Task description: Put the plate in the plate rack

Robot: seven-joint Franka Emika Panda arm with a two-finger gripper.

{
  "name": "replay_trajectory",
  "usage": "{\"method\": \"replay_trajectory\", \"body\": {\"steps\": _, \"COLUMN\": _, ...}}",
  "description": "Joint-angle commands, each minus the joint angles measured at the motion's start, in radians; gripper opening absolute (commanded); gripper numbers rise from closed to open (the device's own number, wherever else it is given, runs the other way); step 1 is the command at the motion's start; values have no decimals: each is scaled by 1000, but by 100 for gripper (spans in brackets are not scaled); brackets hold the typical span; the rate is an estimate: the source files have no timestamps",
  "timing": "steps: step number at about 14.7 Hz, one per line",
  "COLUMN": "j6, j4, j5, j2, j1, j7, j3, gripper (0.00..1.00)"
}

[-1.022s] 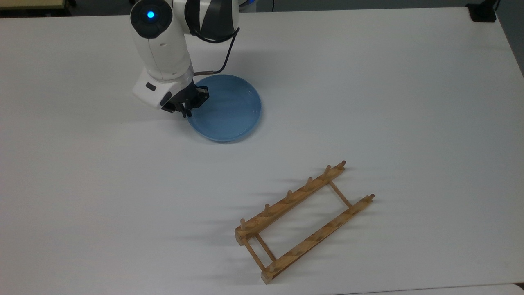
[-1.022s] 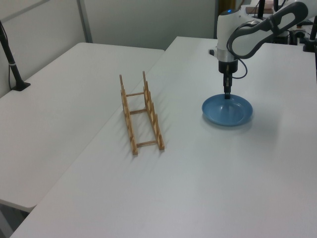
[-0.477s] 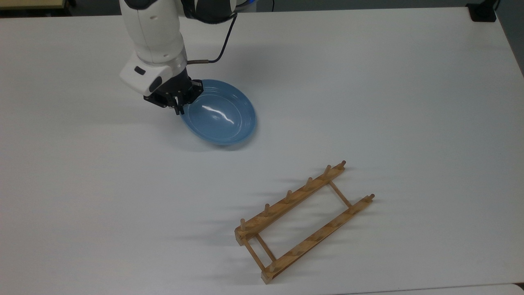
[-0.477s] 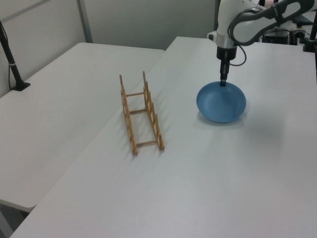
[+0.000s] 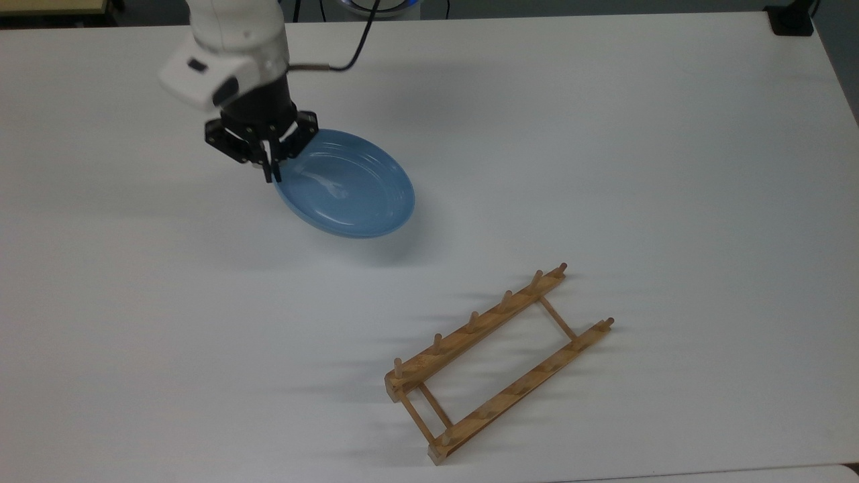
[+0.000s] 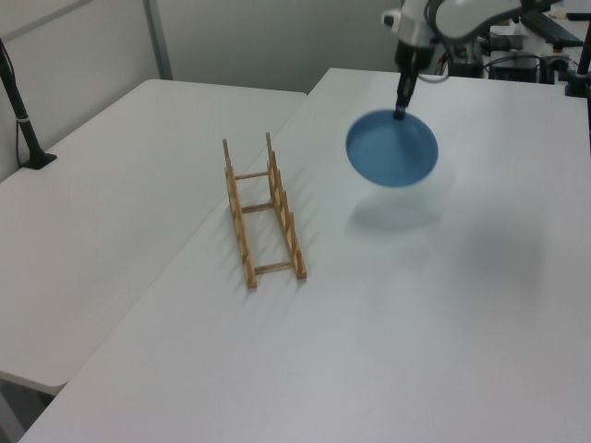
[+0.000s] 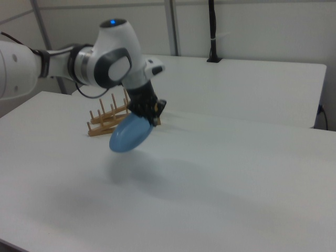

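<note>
The light-blue plate hangs tilted above the white table, casting a shadow below it. My gripper is shut on the plate's rim, at the plate's upper left edge in the top view and at its top in the left view. The wooden plate rack lies on the table, off to the top view's lower right of the plate, with nothing in it. In the right view the rack sits behind the arm and plate.
A second white table adjoins this one at the left view's left, with a black post clamped on it. The same black post stands on the far table in the right view. A dark block sits at the top view's upper right corner.
The plate has gone from lying flat on the table to hanging tilted in the air. The gripper rose with it, drifting toward the top view's left.
</note>
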Motion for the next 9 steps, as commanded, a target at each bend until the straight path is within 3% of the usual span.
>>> {"method": "replay_trajectory", "body": {"steps": 1, "j6": -28, "j4": 109, "j5": -17, "j2": -33, "j1": 15, "j7": 59, "j3": 15, "gripper": 0}}
{"method": "replay_trajectory", "body": {"steps": 2, "j6": -24, "j4": 140, "j5": -30, "j2": -33, "j1": 15, "j7": 90, "j3": 25, "gripper": 0}}
{"method": "replay_trajectory", "body": {"steps": 5, "j6": 48, "j4": 183, "j5": -179, "j2": -37, "j1": 17, "j7": 196, "j3": 68, "gripper": 0}}
{"method": "replay_trajectory", "body": {"steps": 7, "j6": 123, "j4": 206, "j5": -322, "j2": -36, "j1": 17, "j7": 318, "j3": 101, "gripper": 0}}
{"method": "replay_trajectory", "body": {"steps": 9, "j6": 153, "j4": 207, "j5": -516, "j2": -28, "j1": 38, "j7": 449, "j3": 141, "gripper": 0}}
